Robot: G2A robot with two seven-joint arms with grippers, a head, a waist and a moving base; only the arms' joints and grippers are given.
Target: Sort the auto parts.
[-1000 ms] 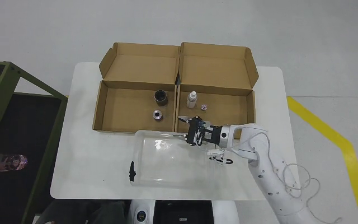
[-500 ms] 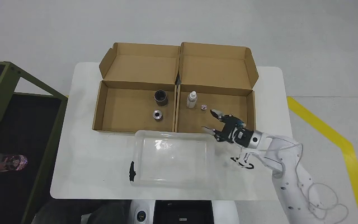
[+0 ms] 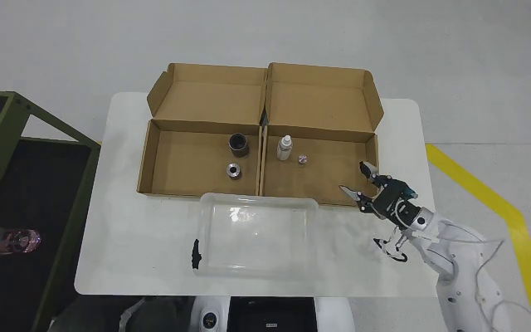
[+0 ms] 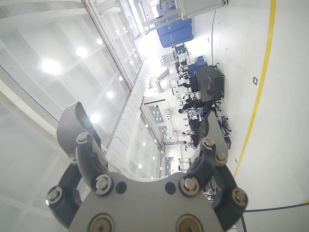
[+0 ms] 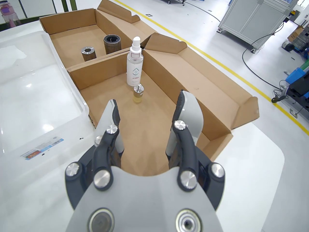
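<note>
Counting two cardboard boxes, two metal cylinders, one spray bottle, one vial

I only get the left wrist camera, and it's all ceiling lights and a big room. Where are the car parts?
Observer: On the table, in two open cardboard boxes. A tall dark cylinder and a short metal cylinder stand in the left box. A white spray bottle and a small brass-coloured part stand in the right box.
Operator: Is the other arm holding one?
Observer: No. The right gripper is open with nothing between its fingers, above the right box's near right corner.
</note>
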